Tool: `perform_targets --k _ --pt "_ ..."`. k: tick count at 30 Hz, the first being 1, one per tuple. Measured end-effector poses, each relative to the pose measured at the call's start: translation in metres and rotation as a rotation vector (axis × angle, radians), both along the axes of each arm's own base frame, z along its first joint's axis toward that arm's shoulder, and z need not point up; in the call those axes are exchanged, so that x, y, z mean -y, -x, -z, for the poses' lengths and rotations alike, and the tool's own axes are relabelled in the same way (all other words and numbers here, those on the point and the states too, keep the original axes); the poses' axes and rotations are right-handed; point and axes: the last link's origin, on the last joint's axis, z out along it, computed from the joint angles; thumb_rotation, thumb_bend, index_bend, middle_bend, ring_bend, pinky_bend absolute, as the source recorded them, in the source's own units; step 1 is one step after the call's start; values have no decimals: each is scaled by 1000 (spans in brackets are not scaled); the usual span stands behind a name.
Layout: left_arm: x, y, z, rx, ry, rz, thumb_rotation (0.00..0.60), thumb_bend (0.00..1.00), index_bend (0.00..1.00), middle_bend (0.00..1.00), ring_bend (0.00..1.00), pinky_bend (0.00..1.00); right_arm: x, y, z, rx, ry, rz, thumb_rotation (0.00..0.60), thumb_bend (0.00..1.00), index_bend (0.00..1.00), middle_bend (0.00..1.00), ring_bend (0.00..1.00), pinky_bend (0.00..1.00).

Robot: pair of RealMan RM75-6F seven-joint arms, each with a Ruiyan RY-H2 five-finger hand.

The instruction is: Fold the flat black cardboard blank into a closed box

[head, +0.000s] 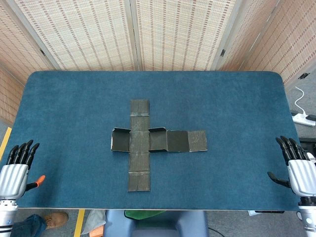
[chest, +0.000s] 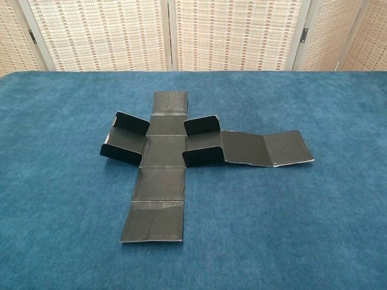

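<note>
Hands first: the left hand (head: 16, 170) sits at the near left corner of the table (head: 237, 98), just inside the cloth edge, fingers straight and close together, pointing away, holding nothing; its orange-tipped thumb sticks out sideways over the cloth. At the near right edge, the right hand (head: 298, 168) mirrors it, fingers extended and slightly fanned, thumb out toward the middle, also holding nothing. Neither hand shows in the chest view.

Between them, well apart from both, lies the blank (head: 148, 143) in the middle of the blue cloth, a cross shape. Its near arm reaches toward the front edge of the table but stops short of it, and the last panel there lifts slightly at its end in the chest view. The centre square lies flat. On the left panel and the first right panel, small side flaps (chest: 199, 125) stand up from the cloth. Beyond those, the right arm runs on as two more flat panels, the outermost tilting up a little at its far corner. The far arm points toward the back of the table.

Bare cloth surrounds the blank on all sides, broadest to left and right. Behind the far table edge stands a woven screen (head: 177, 29). A white power strip (head: 303, 117) lies on the floor off the right side.
</note>
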Motion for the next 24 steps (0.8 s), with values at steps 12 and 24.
perform_targets --k 12,24 --pt "-1 1 1 -2 7 -5 600 194 0 0 0 36 5 -5 5 16 -13 -12 600 107 0 52 23 198" --pt "3 2 0 8 2 6 600 194 0 0 0 36 31 -31 15 47 -73 -81 600 107 0 105 298 628"
